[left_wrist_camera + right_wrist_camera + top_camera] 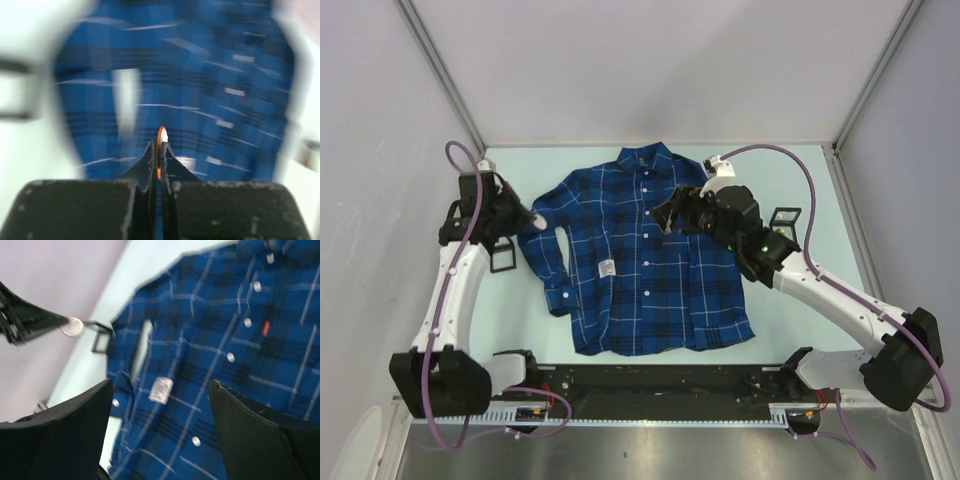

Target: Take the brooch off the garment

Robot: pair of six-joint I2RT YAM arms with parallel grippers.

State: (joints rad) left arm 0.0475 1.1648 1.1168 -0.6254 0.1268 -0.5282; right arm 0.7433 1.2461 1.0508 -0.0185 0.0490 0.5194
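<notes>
The left gripper, closest to its wrist camera, has its two dark fingers pressed together on the brooch, a small round disc seen edge-on with a copper-coloured rim. From the right wrist camera the same disc shows face-on and pale, and appears lifted clear of the cloth. The garment, a dark blue plaid shirt, lies spread face-up at the middle of the table, collar far, hem near, with a white tag left of the button row. Overhead, the left gripper hangs over the shirt's left edge, by the sleeve. The right gripper stands over the right chest with its fingers spread wide and nothing between them. A small black frame sits on the table just left of the sleeve. Judged from this, the detaching step looks complete, with the brooch apparently free. The next move calls for carrying it leftward off the shirt and setting it on bare table, the pinch kept firm because the disc is thin and gripped by its edge.
</notes>
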